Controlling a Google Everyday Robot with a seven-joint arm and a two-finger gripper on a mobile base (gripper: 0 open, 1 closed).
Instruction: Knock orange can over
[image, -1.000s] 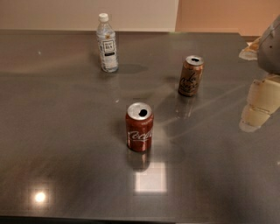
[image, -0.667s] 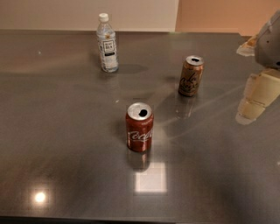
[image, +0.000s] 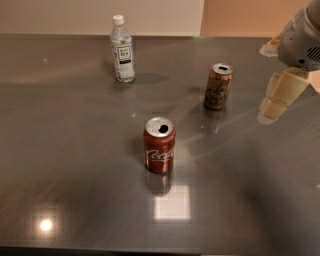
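On the grey table (image: 75, 150), my gripper (image: 264, 84), spread, has edged nearer the upright orange can (image: 218, 87), not yet touching.

Orange can (image: 218, 86): slim bronze drink can with dark cursive lettering and an opened silver top, standing upright. Gripper (image: 278, 95) hangs to its right, apart.

Light: soft and even from above, and the dark desk (image: 60, 150) is gleaming | Glare: there's a white square just in front of the red can (image: 160, 145), small hot spot front-left | Shadows: faint, one right of the bottle (image: 123, 49), one left of the orange can (image: 218, 86) | Claw (image: 278, 97): pale and well lit, up over the desk's right edge
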